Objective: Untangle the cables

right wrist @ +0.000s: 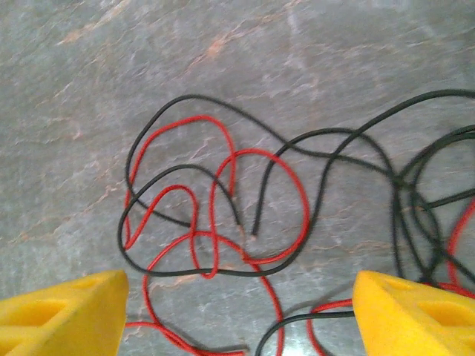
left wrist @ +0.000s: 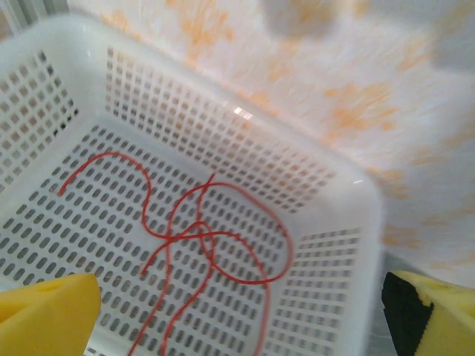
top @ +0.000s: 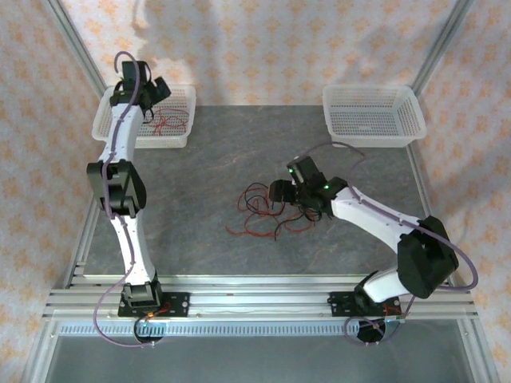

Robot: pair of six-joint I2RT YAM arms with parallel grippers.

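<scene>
As seen from above, the left claw point(top: 152, 86) is held over the left basket point(top: 182, 142), a white plastic tray with rounded corners and walls pierced by rows of small slots. Its yellow fingers point(left wrist: 44, 315) are spread wide apart with nothing between them. Red cables are noted on the basket floor: very thin, smooth and limp, thrown into several overlapping loops. In the left wrist view these red cables have one free end pointing towards the left wall, while their long strands run from the loops down to the near edge of the view.

The surface point(top: 239, 152) is grey, matte and veined like stone. Right of centre on it, the tangle point(top: 259, 211) of thin red and black cables is spread flat, wider across than deep. In the right wrist view the tangle point(right wrist: 213, 241) is seen as rounded loops crossing over one another, denser and mostly black to the right.

The right claw point(top: 278, 195) hangs at the tangle's right side. Its yellow wedge-shaped fingers point(right wrist: 63, 311) are parted and nothing is gripped.

At the far right, the right basket point(top: 375, 137), of the same slotted white plastic, is recorded.
</scene>
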